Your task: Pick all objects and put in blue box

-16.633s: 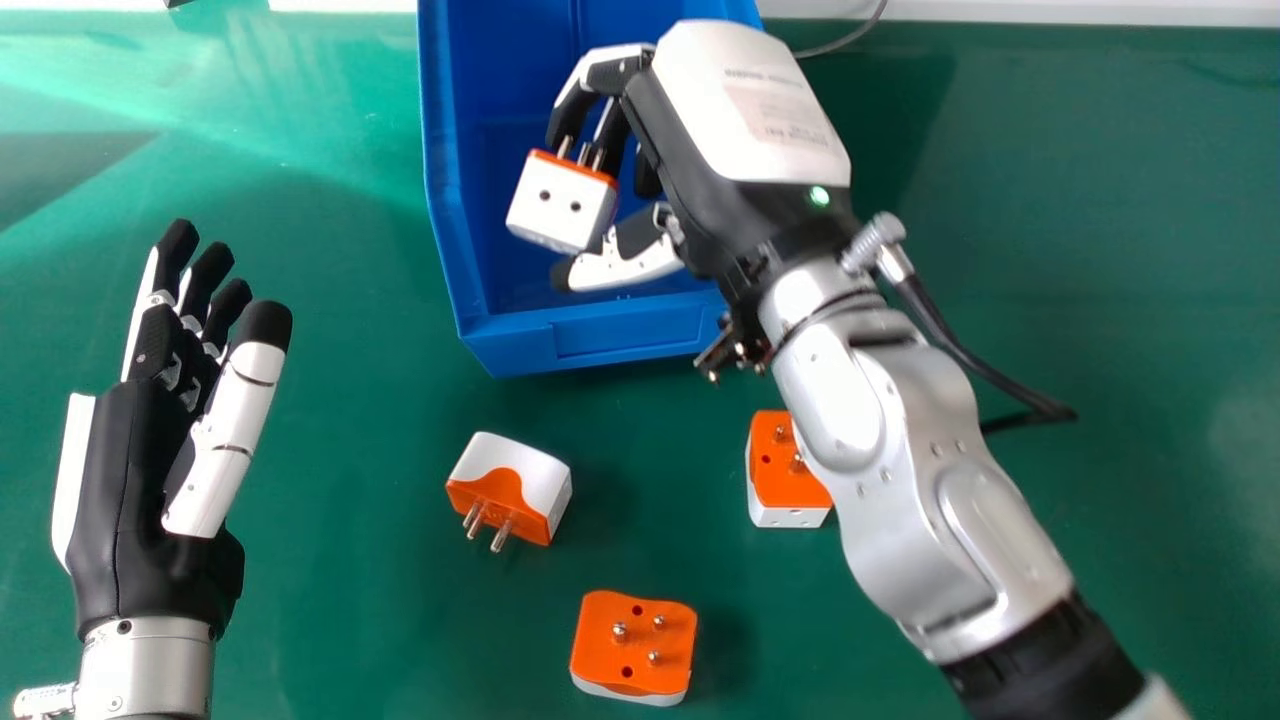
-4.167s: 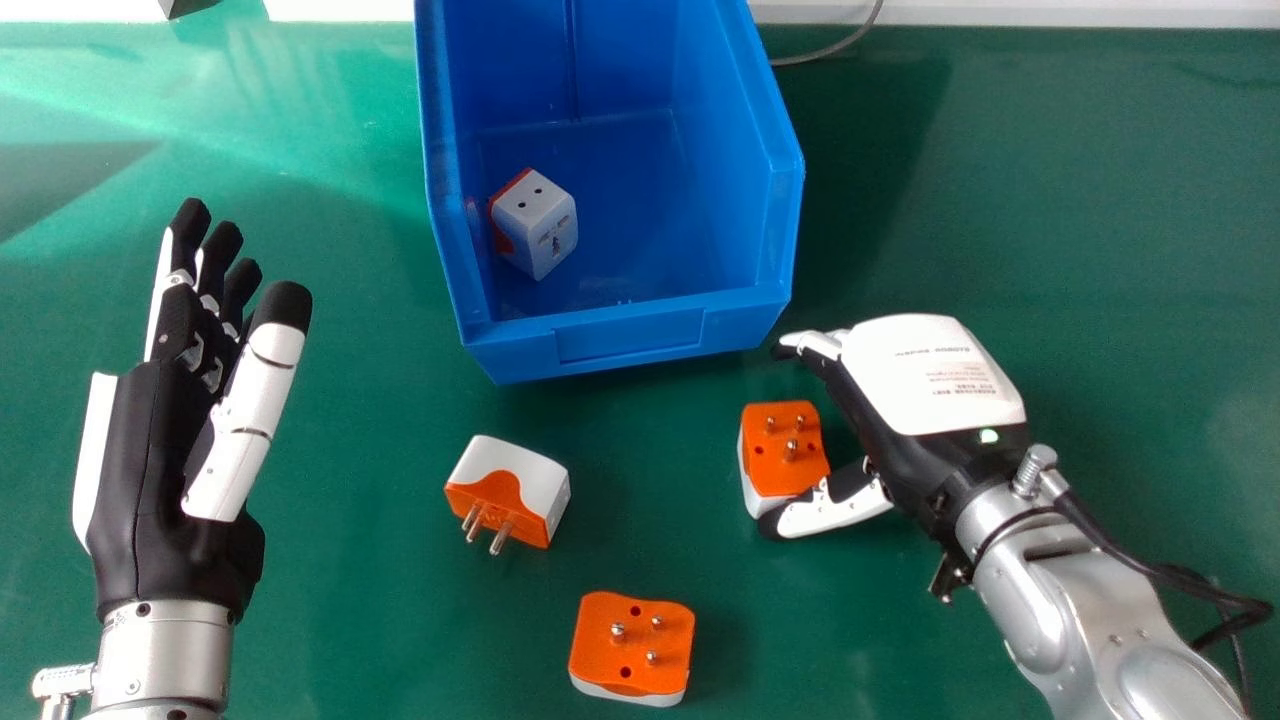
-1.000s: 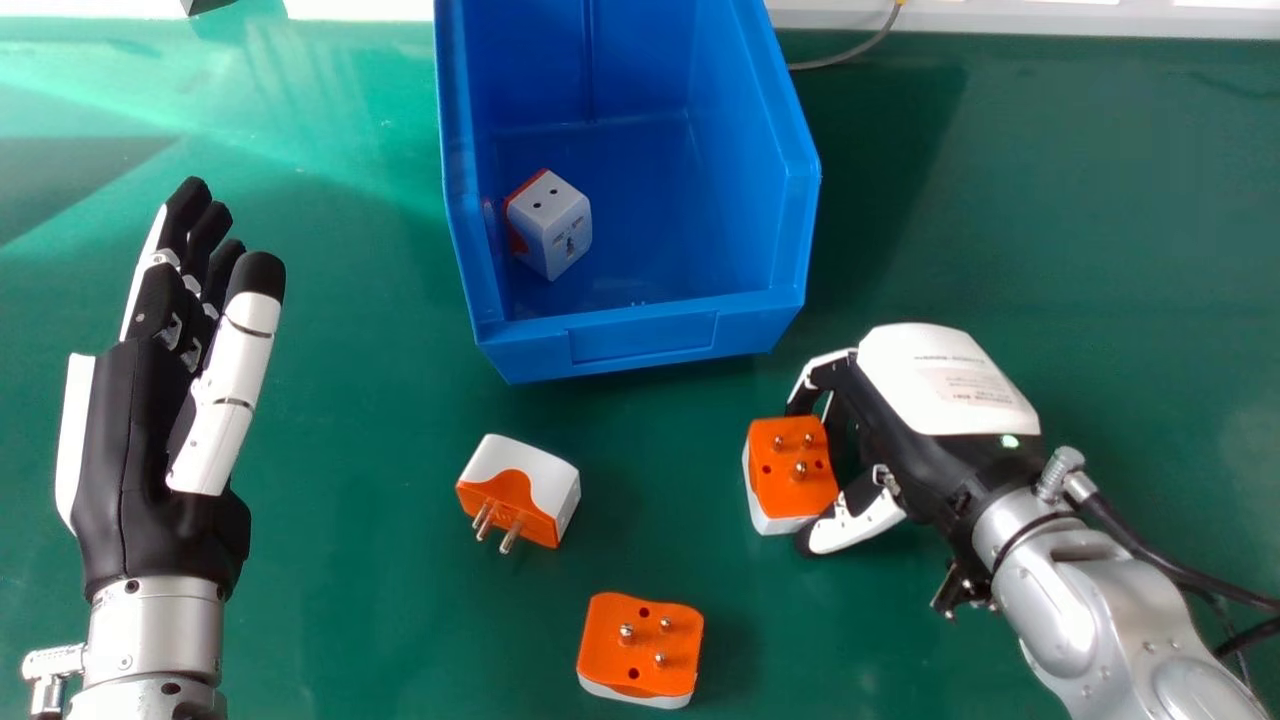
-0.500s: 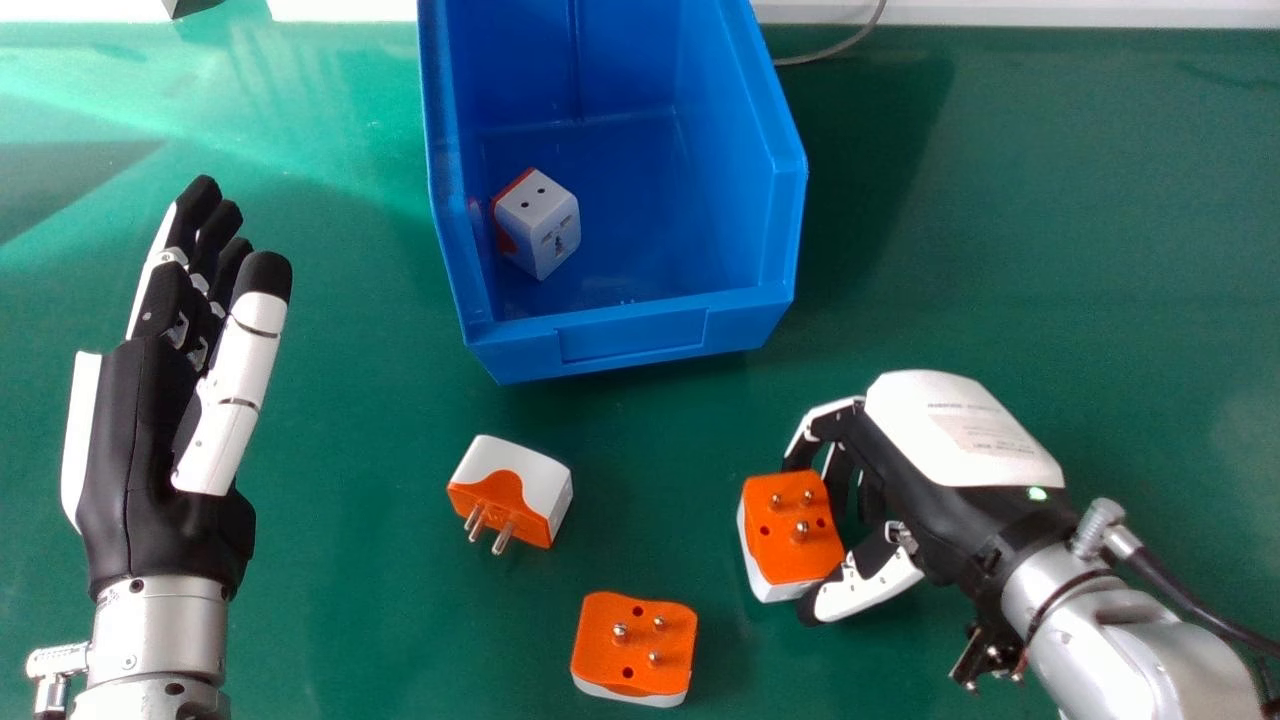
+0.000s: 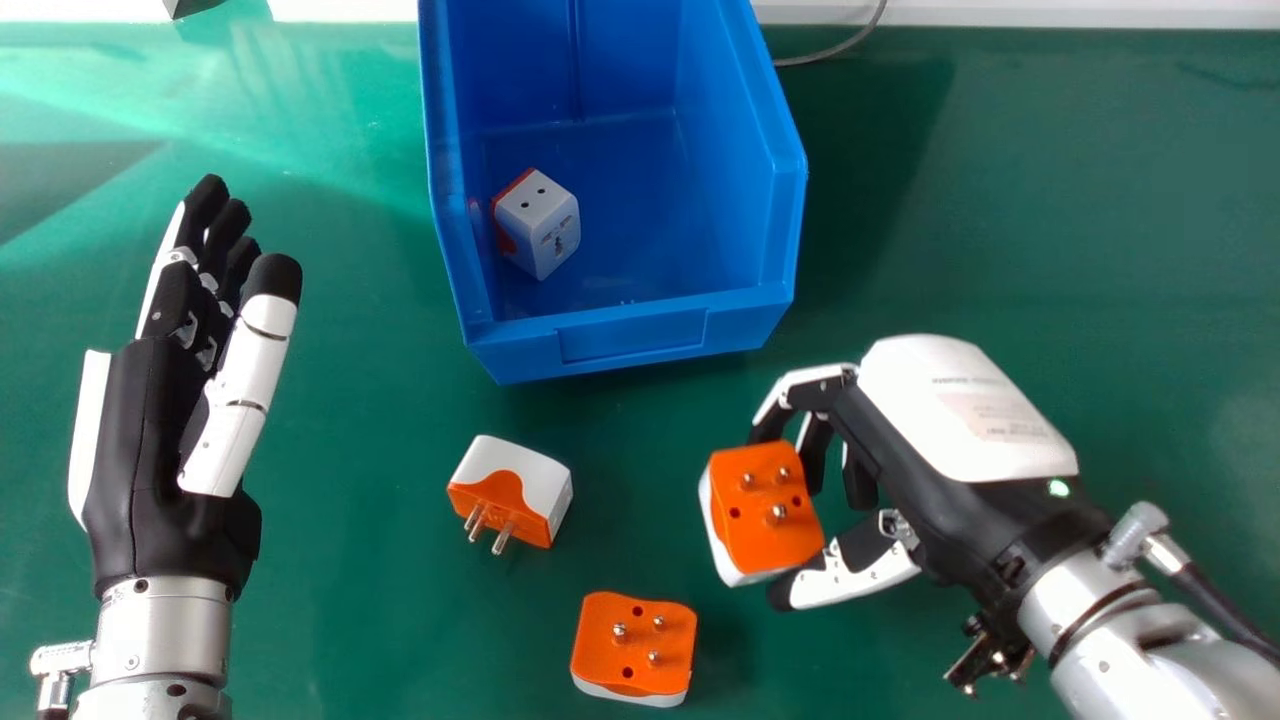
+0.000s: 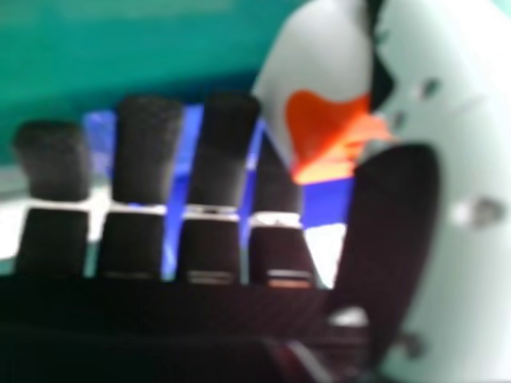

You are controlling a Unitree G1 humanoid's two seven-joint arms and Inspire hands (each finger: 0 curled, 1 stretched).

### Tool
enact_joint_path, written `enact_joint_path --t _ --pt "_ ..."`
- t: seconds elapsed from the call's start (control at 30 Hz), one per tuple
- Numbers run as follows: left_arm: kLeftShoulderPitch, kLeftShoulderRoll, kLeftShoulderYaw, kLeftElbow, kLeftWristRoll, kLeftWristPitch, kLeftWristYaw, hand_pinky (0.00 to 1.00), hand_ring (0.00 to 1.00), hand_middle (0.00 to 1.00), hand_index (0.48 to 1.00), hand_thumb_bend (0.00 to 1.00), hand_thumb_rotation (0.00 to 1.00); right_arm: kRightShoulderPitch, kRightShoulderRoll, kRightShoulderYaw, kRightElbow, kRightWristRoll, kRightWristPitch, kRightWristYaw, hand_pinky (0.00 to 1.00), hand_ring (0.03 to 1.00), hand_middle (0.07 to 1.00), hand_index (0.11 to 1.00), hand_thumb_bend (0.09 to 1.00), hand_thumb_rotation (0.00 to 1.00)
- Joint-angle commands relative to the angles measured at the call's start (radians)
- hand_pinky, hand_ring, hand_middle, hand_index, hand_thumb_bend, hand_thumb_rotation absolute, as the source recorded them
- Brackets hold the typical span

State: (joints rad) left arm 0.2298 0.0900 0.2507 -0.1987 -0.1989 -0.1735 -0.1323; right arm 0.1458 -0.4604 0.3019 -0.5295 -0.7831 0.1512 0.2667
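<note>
In the head view my right hand [image 5: 940, 440] is curled round an orange and white adapter [image 5: 765, 510], pinched between fingers and thumb with its pins facing up. The right hand view shows that adapter [image 6: 319, 88] between the fingers and thumb of my right hand [image 6: 391, 231]. My left hand [image 5: 165, 440] is at the left with straight fingers and holds nothing. A second adapter [image 5: 510, 490] lies on the table in front of the blue box [image 5: 635, 330], pins toward the near side. Nearer, a third adapter [image 5: 634, 645] has its pins up. Another adapter [image 5: 540, 225] sits inside the box, by its left wall.
The green table [image 5: 1050, 250] spreads around the box and adapters. A grey cable [image 5: 835, 48] runs behind the box at the far edge. A dark cable [image 5: 1215, 605] hangs along my right wrist.
Over the last two seconds my right hand has curled round the right-hand adapter, first drawing it nearer, then carrying it up and leftward. Earlier, another adapter went from this hand into the box.
</note>
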Motion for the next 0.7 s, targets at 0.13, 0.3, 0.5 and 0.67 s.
enact_joint_path --t 0.13,0.3,0.5,0.67 --pt "-0.009 0.01 0.007 0.013 -0.015 -0.043 -0.026 0.96 0.97 0.97 0.959 0.59 0.61 -0.02 0.027 -0.033 -0.105 0.023 -0.009 0.046 0.2 0.268 0.44 0.509 0.509 0.0" --pt "-0.009 0.007 0.004 0.01 -0.009 -0.036 -0.021 0.96 0.97 0.97 0.967 0.59 0.61 -0.067 0.042 -0.032 -0.134 0.012 -0.02 0.065 0.2 0.251 0.433 0.507 0.508 0.0" --pt "-0.014 0.008 0.0 0.012 -0.008 -0.034 -0.022 0.97 0.98 0.98 0.975 0.59 0.61 -0.152 0.08 -0.009 -0.119 0.001 -0.028 0.075 0.16 0.209 0.423 0.501 0.507 0.0" --pt "-0.017 0.009 -0.001 0.016 -0.005 -0.037 -0.022 0.98 0.98 0.99 0.987 0.59 0.62 -0.233 0.112 0.02 -0.083 -0.029 -0.018 0.093 0.15 0.197 0.413 0.501 0.506 0.0"
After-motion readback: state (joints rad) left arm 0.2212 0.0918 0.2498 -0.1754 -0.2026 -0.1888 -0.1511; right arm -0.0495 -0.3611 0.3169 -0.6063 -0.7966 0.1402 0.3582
